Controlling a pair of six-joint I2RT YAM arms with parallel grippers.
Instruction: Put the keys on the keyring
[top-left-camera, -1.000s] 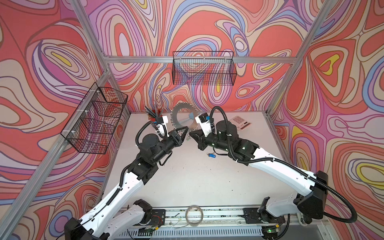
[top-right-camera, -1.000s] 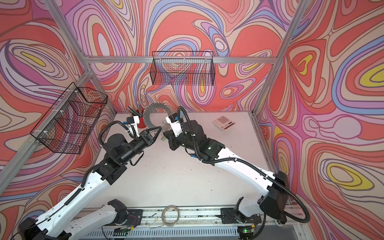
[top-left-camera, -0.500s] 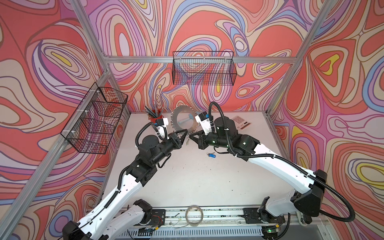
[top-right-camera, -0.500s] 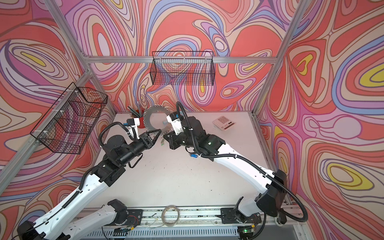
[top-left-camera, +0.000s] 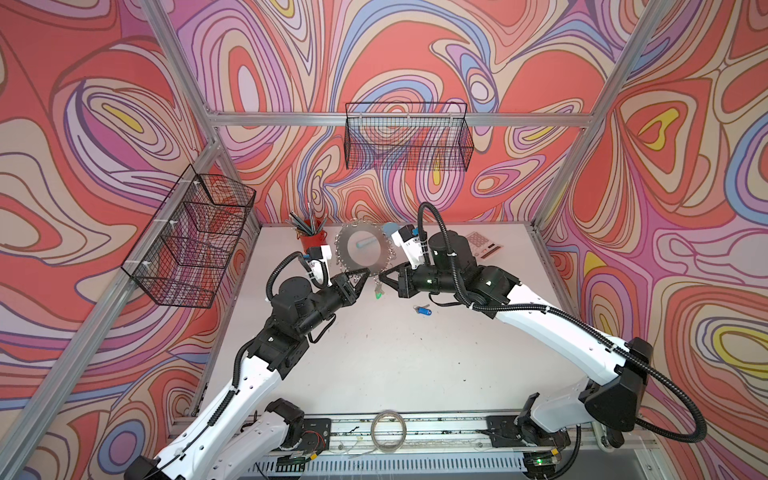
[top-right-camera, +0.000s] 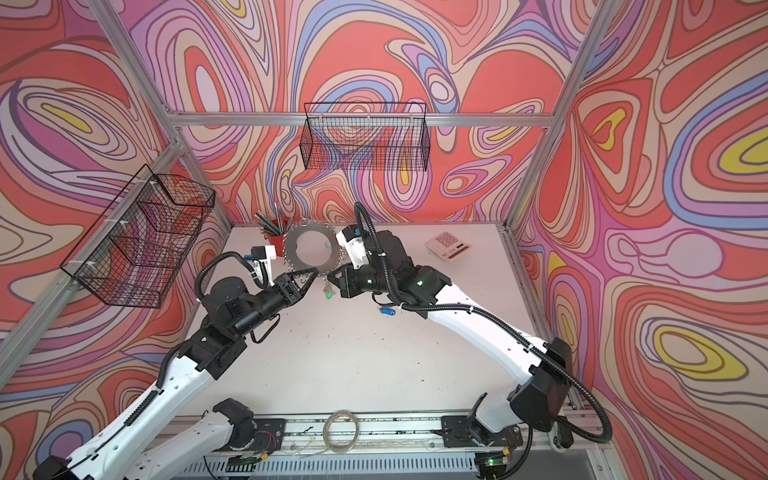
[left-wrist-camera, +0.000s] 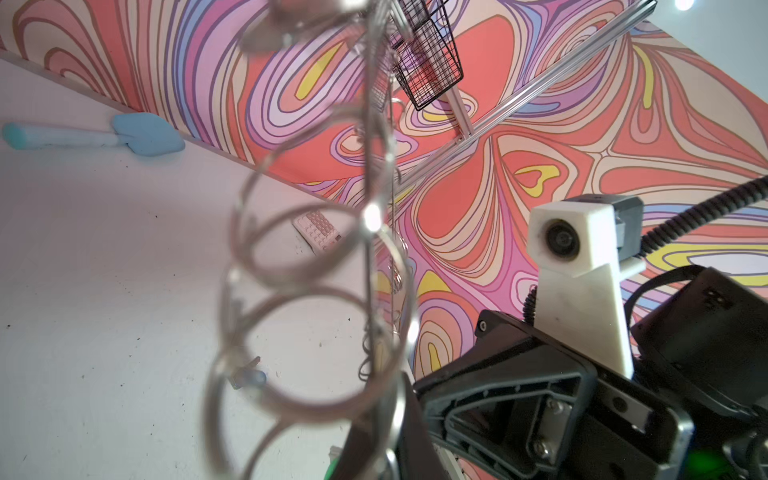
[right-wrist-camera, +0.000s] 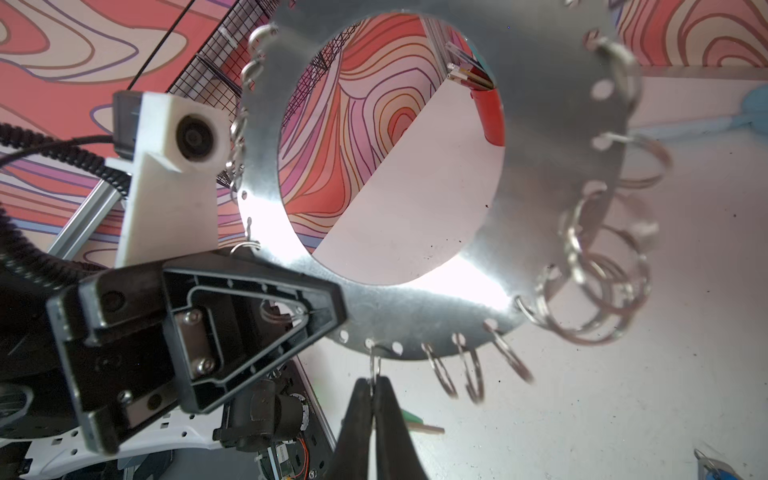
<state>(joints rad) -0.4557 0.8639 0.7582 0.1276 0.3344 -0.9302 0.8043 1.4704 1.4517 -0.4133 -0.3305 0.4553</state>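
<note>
Progress check: I'd call this halfway at best. The white surface (top-left-camera: 374, 365) is carrying only one of the task's things right now. The keyring (right-wrist-camera: 548, 124) is being held up on edge in the air, over the middle stretch of the surface's far edge. Its big centre hole is facing the camera in both top views.

The left pincer (right-wrist-camera: 320, 309) is clamping the disc's lower rim, jaws together on the metal, basically working as a vise. The right pincer (right-wrist-camera: 375, 384) is sitting opposite it, jaws pressed together on one small split ring (right-wrist-camera: 374, 365) that's hanging off the bottom rim. There's no gap showing between those fingers in the right wrist view.

The green key (top-left-camera: 378, 295) is dangling just under that pinch, off the surface. To me it's looking hooked or half-threaded onto that ring. I can't tell if it's fully on, because the fingers are hiding the join.

The blue key (top-left-camera: 423, 309) is lying flat around the middle of the surface, a touch toward the right edge. It's well apart from both pincers and nothing is touching it.

So my guess at what's left: finishing off the green one, then doing the blue one from scratch.
</note>
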